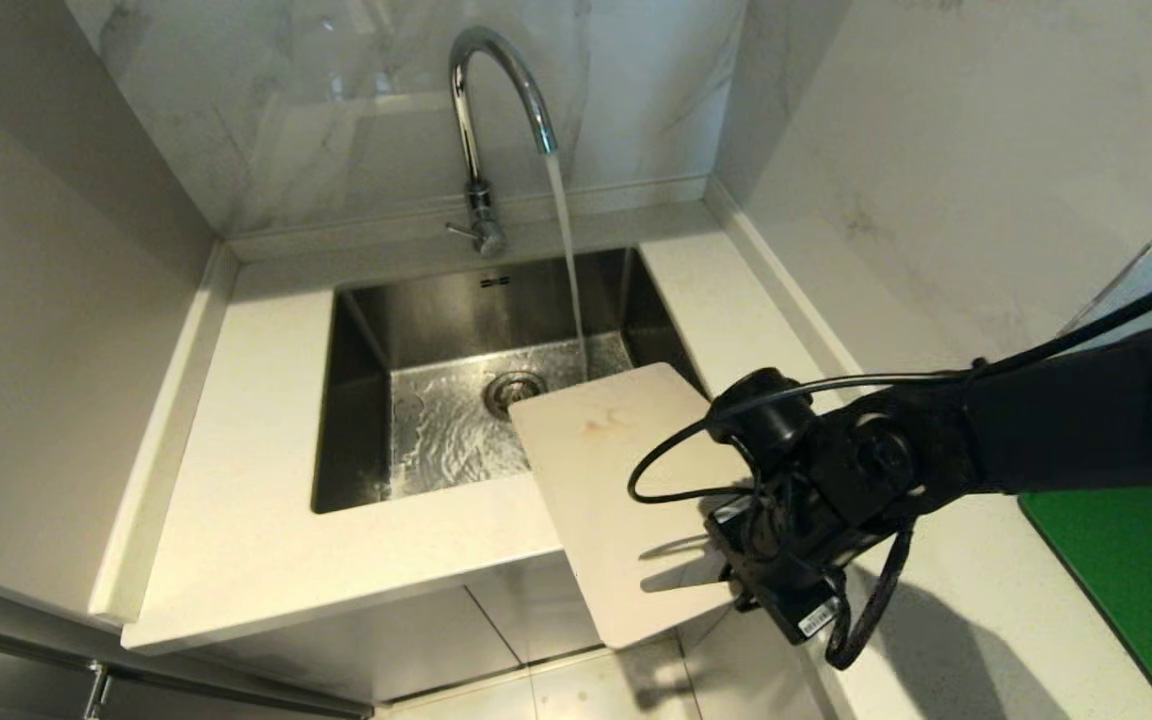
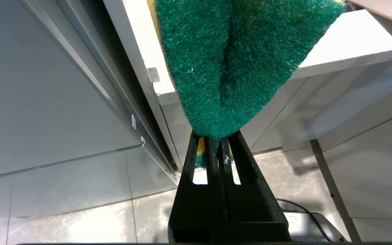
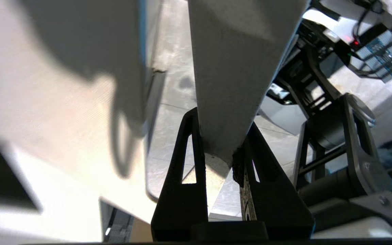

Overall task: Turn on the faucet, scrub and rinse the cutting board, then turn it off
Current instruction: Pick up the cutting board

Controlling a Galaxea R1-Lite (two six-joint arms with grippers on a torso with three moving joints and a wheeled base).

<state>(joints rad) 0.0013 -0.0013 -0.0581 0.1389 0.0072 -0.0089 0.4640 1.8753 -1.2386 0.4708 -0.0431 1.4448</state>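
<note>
My right pincer (image 1: pixel 736 560) is clenched on the edge of the large off-white plastic cutting board w/ rounded corners (image 1: pixel 616 480), which I'm holding over the front rim of the white desk (image 1: pixel 256 480), far corner poking over the steel sink basin (image 1: pixel 436 420) and near end hanging out past the desk edge above the tiled floor. In the right wrist view the board (image 3: pixel 237 68) sits between my two black fingers (image 3: pixel 182 170), gripped only near its edge, so that's risk no. 1: a long flat board held by a thin margin, wet soon, could pivot or slip out & drop to the floor. The tall chrome gooseneck faucet (image 1: pixel 496 100) is running; its stream (image 1: pixel 566 260) lands in the basin just beside the board's far corner, looks like barely missing it. Risk no. 2: if I push the board under at a tilt toward me, water prob. runs down it, off the desk, onto the floor & my wrist. The faint yellowish stain (image 1: pixel 601 425) is near the far end, not yet under the flow. My left pincer (image 2: pixel 216 143), out of the head view down by the cabinet fronts, is clamped tight on a folded green scouring pad w/ yellow sponge backing (image 2: pixel 237 61). Risk no. 3: scrubbing pressure from it could lever the board out of my right grip unless the board rests on the sink rim.
</note>
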